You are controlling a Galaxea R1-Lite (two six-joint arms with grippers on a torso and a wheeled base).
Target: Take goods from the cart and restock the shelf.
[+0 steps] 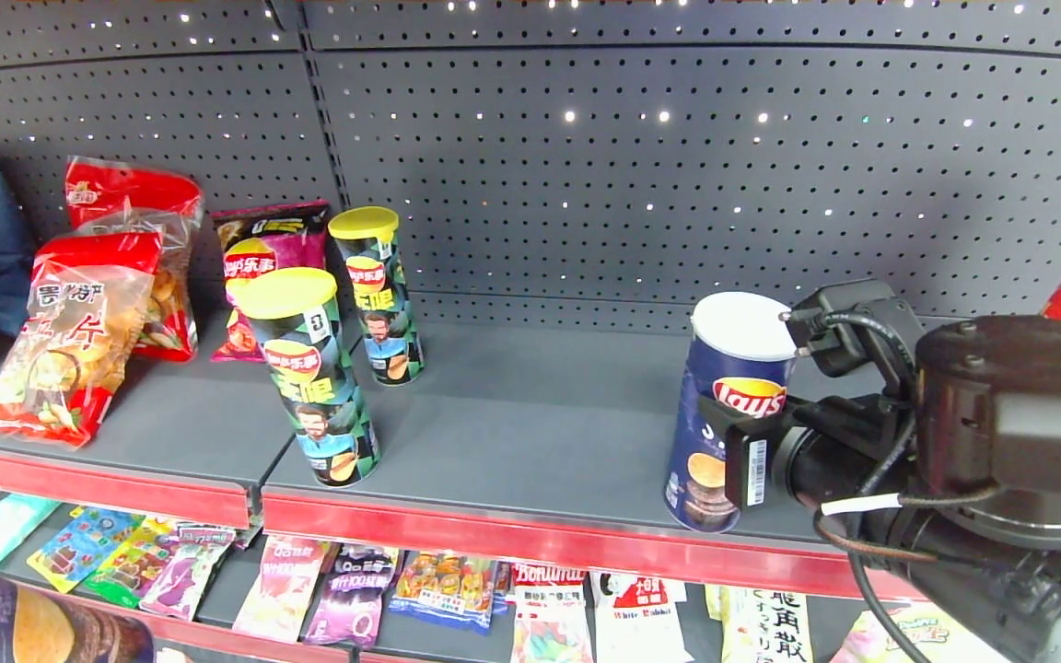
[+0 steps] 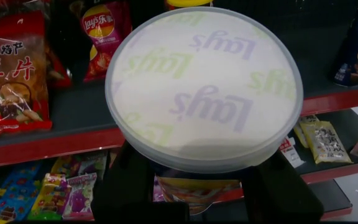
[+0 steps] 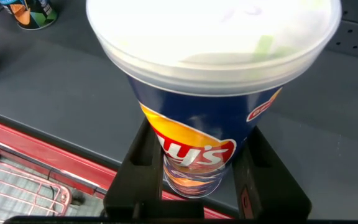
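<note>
**A:** Where do we find the blue can (image 1: 733,405)?

**B:** We see it upright on the shelf (image 1: 530,433), right of centre, at the near edge just behind the red front strip (image 1: 494,539). Its long axis runs straight up and down, with the white lid (image 1: 744,324) on top.

**A:** And the grip?

**B:** The right gripper (image 3: 201,186) is clamped around the middle of its body, one black finger on each side.

**A:** What do we make of the label?

**B:** A red-and-yellow logo (image 1: 750,396) faces us, with pictured chips below it. With the lid on, we cannot tell what is inside.

**A:** The other arm?

**B:** The left gripper (image 2: 207,190) is closed on a second can (image 2: 191,186). Its pale, translucent cap (image 2: 241,62) faces the wrist camera, so its long axis points at that lens. We see faint reversed lettering through the cap.

**A:** What else stands on the shelf?

**B:** To the left, well apart from the blue can, two green-and-black cans with yellow lids stand upright, one near (image 1: 314,378) and one farther back (image 1: 378,295). Farther left we see two red snack bags (image 1: 70,341) and a purple bag (image 1: 268,258) at the back, before the pegboard wall (image 1: 678,184). Bright packets (image 1: 355,589) line the lower shelf.
</note>
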